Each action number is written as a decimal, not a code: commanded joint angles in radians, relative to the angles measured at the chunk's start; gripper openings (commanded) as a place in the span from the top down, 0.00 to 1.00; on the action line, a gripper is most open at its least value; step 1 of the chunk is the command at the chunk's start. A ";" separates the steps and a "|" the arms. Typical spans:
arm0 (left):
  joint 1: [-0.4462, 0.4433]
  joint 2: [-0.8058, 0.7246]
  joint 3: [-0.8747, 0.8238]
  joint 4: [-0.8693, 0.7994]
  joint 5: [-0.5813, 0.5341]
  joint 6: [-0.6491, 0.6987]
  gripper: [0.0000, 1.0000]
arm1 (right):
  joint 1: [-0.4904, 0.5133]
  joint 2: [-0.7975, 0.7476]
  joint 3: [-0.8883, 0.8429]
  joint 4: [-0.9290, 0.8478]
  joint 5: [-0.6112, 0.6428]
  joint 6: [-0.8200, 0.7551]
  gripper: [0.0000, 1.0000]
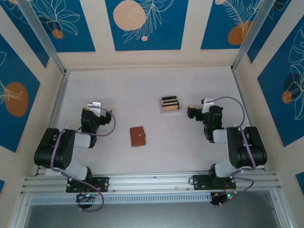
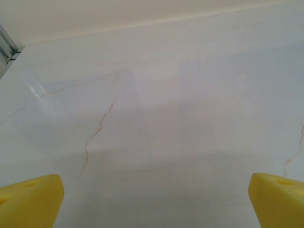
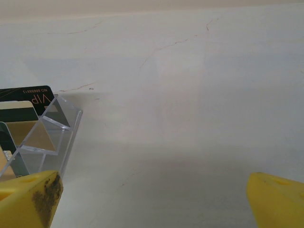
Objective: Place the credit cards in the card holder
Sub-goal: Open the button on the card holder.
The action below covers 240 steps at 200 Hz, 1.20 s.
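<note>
The brown card holder lies shut on the table between the two arms. The credit cards, black and tan, stand in a clear plastic tray further back. In the right wrist view the black and tan cards show at the left edge inside the clear tray. My left gripper hovers left of the card holder, open, with bare table between its yellow fingertips. My right gripper is open just right of the tray, its yellow fingertips wide apart over bare table.
The pale marbled table is walled in by cream and blue patterned panels on three sides. A metal rail runs along the near edge by the arm bases.
</note>
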 commanded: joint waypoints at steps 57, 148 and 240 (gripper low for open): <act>-0.008 0.016 0.016 0.029 0.003 0.018 0.00 | 0.006 0.012 0.013 0.039 0.022 0.002 0.01; 0.000 0.019 0.026 0.013 -0.070 -0.023 0.00 | -0.035 0.014 0.032 0.001 -0.070 0.022 0.01; -0.029 -0.091 0.014 -0.054 -0.225 -0.034 0.00 | -0.045 -0.191 0.064 -0.247 0.188 0.157 0.01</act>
